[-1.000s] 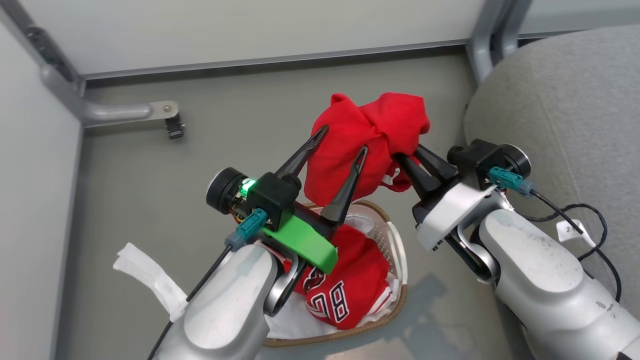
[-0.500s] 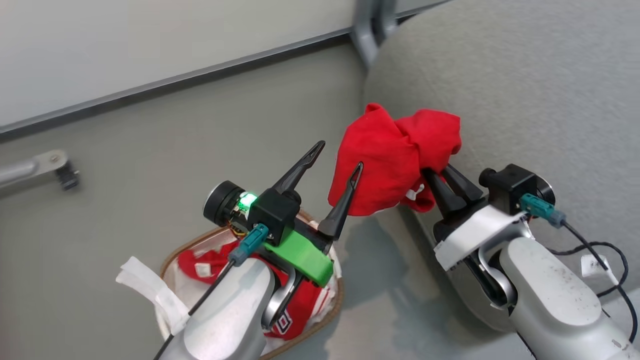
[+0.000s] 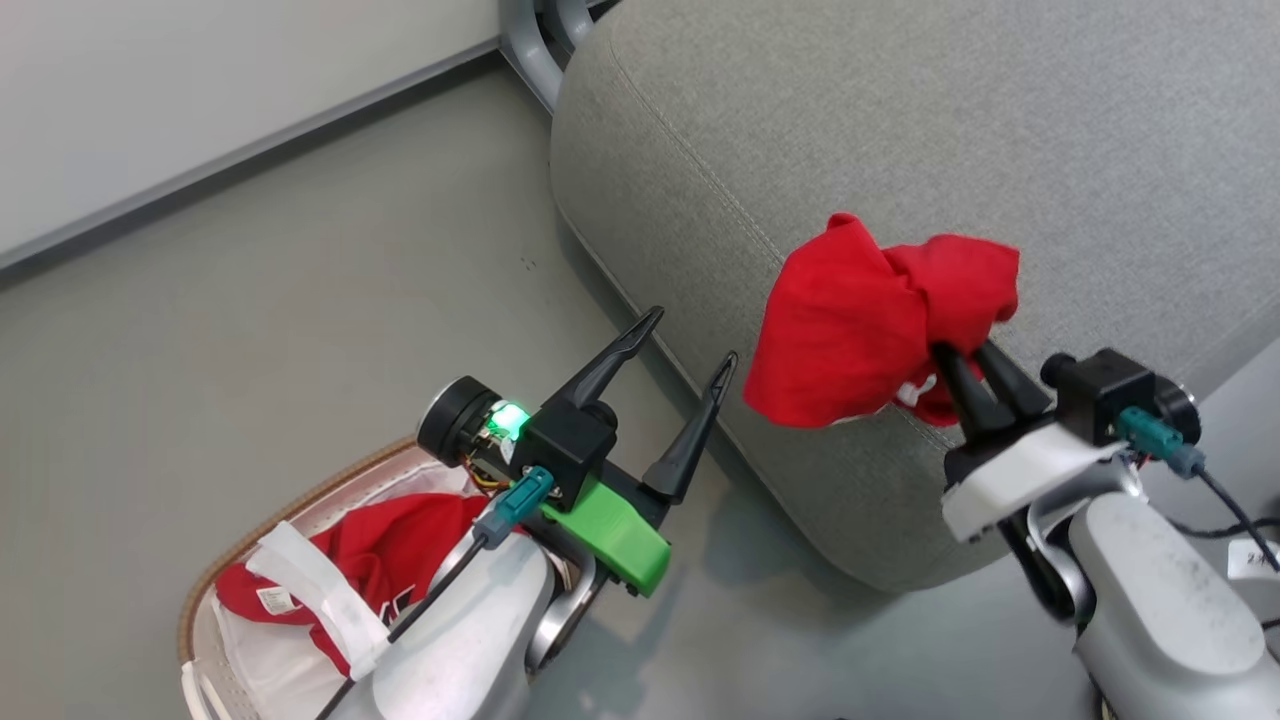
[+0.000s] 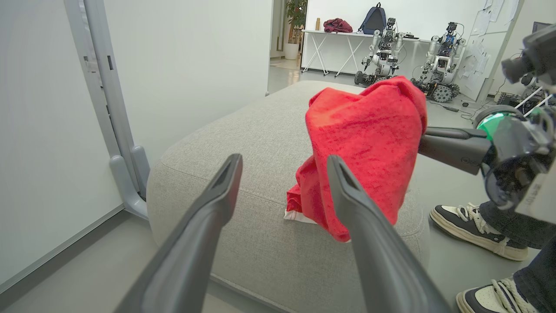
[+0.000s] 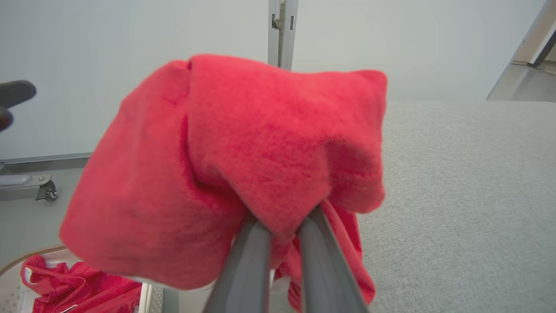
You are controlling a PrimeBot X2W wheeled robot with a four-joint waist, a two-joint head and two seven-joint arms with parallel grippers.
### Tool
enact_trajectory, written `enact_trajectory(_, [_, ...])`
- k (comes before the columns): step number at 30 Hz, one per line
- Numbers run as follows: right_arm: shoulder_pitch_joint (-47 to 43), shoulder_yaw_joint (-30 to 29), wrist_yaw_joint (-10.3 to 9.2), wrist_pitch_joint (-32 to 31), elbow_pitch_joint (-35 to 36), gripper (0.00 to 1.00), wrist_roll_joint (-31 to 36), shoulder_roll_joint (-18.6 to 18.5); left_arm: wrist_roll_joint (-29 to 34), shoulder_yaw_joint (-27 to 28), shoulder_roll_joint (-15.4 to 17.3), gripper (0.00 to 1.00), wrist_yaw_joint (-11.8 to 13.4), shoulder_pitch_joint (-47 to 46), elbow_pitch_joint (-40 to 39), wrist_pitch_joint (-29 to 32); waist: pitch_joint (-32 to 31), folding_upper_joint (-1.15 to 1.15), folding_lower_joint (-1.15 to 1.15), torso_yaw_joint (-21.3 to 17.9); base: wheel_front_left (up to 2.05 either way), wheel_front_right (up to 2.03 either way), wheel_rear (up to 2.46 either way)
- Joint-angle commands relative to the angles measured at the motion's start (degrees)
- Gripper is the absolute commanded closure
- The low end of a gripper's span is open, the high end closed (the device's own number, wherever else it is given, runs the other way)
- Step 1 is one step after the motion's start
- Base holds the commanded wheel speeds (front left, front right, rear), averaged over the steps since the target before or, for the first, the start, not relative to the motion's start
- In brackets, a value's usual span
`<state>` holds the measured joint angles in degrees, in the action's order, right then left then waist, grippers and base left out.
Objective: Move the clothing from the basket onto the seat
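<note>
Right gripper (image 3: 962,352) pinches clothing (image 3: 860,330) | hangs vertical over seat (image 3: 900,120) | left gripper (image 3: 692,335) wide

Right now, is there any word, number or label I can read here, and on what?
Nothing reads clearly.
Small white label on the red jersey in the white perforated plastic basket: too small.
White paper tag beside the black cable: blurred.
</note>
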<state>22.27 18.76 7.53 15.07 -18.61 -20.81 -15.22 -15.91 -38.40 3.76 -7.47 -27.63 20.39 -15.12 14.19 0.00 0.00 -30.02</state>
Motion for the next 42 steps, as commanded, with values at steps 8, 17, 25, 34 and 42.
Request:
enact_trajectory(8, [11.2,-7.1,-0.08,0.1,-5.7,1.00,5.5,-1.9,1.0,-1.5,3.4,0.00,0.0,-1.8,0.7,0.0,8.1,0.00,0.00,1.8,0.00,0.00,0.00])
enact_trajectory(17, [28.4,-12.6,-0.08,0.1,-17.7,1.00,10.7,-6.6,0.6,-3.1,6.9,0.00,0.0,-5.5,0.2,0.0,15.6,0.00,0.00,6.1,0.00,0.00,0.00])
enact_trajectory(25, [36.8,-21.5,-0.08,-0.1,-28.2,1.00,14.8,-10.2,0.0,-4.3,9.5,0.00,0.0,-8.2,-0.8,0.0,21.5,0.00,0.00,9.5,0.00,0.00,0.00])
enact_trajectory(34, [35.1,-37.0,-0.08,0.2,-34.7,0.15,21.0,-8.3,-0.3,-2.2,9.9,0.00,0.0,-9.7,-0.5,0.0,23.9,0.00,0.00,12.2,0.00,0.00,0.00])
enact_trajectory(42, [23.3,-41.0,-0.08,0.2,-22.8,0.00,22.2,0.2,0.0,4.4,10.7,0.00,0.3,-8.1,-0.1,0.0,21.9,0.00,0.00,12.3,0.00,0.00,0.00])
